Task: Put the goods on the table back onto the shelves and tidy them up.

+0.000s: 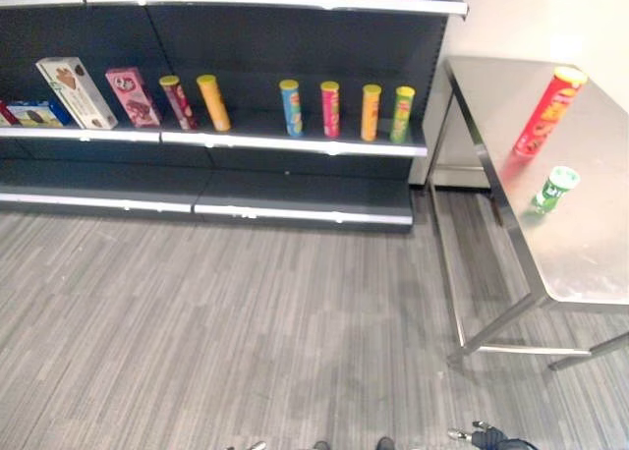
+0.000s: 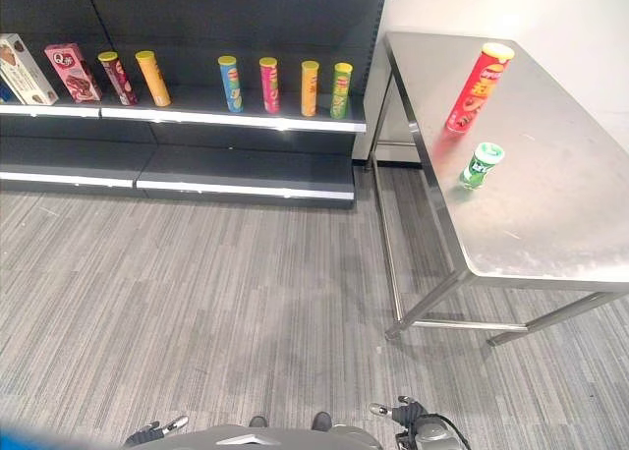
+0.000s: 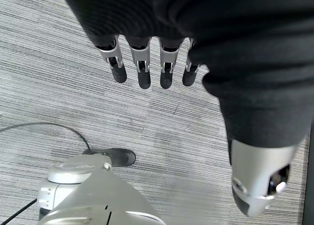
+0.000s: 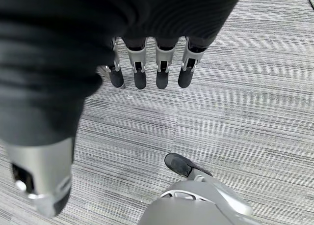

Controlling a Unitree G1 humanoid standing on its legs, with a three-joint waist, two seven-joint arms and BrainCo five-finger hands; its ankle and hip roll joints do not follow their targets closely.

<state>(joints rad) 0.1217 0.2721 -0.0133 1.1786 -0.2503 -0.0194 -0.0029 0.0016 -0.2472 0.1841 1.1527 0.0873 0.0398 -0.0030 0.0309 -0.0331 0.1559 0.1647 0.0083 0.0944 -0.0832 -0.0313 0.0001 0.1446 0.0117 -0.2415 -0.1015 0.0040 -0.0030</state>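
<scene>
A tall red can point(image 1: 546, 113) stands on the steel table point(image 1: 580, 258) at the right, with a short green can point(image 1: 554, 189) just in front of it. The dark shelf unit point(image 1: 295, 141) runs along the back left. Both hands hang low over the floor, far from the table. My left hand point(image 3: 143, 70) has straight fingers and holds nothing. My right hand point(image 4: 147, 70) is the same, with its thumb apart, and also appears at the lower edge of the right eye view point(image 2: 403, 411).
The middle shelf carries several upright cans, among them a blue can point(image 1: 291, 107) and a yellow can point(image 1: 213, 102), plus a pink box point(image 1: 133, 96) and a white box point(image 1: 77, 92). The lower shelf point(image 1: 295, 212) is bare. Grey striped floor point(image 1: 246, 322) lies between me and the shelves.
</scene>
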